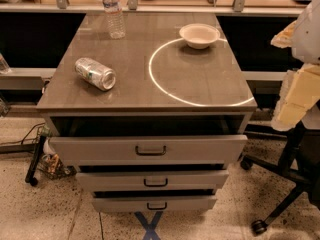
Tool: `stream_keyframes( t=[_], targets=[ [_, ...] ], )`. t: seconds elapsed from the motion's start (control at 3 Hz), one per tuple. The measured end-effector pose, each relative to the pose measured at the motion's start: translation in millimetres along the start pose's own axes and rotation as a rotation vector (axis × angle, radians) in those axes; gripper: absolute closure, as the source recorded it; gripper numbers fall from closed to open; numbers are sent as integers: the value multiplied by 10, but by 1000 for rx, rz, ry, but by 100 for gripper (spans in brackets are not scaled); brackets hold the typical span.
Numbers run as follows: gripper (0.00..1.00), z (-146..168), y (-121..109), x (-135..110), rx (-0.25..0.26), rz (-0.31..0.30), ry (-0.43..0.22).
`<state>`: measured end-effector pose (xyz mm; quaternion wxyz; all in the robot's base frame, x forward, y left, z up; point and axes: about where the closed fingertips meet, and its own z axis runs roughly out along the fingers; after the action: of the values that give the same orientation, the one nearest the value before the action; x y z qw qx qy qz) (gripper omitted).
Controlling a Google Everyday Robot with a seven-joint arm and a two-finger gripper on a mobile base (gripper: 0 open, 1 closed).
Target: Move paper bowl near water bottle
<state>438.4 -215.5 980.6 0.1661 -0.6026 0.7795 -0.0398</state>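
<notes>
On the cabinet [131, 54] top, the bowl [199, 35] sits upright at the back right, resting on the far edge of a bright ring of light [150, 70] that curves across the surface. The bottle [114, 11] stands upright at the back left, well apart from the bowl. A can [95, 73] lies on its side near the front left. Below, three drawers [150, 150] stand slightly pulled out. The gripper [299, 91] hangs beyond the cabinet's right edge, apart from everything on top; it is spread open.
</notes>
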Motion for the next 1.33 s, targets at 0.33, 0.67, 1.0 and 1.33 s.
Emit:
stream_keyframes(
  t=[0.33, 0.67, 1.0, 1.33],
  targets=[
    [0, 0, 0, 0, 0, 0, 0],
    [0, 103, -82, -94, -2, -2, -37],
    [0, 327, -419, -252, 16, -13, -105],
    [0, 573, -991, -365, 60, -8, -178]
  ],
)
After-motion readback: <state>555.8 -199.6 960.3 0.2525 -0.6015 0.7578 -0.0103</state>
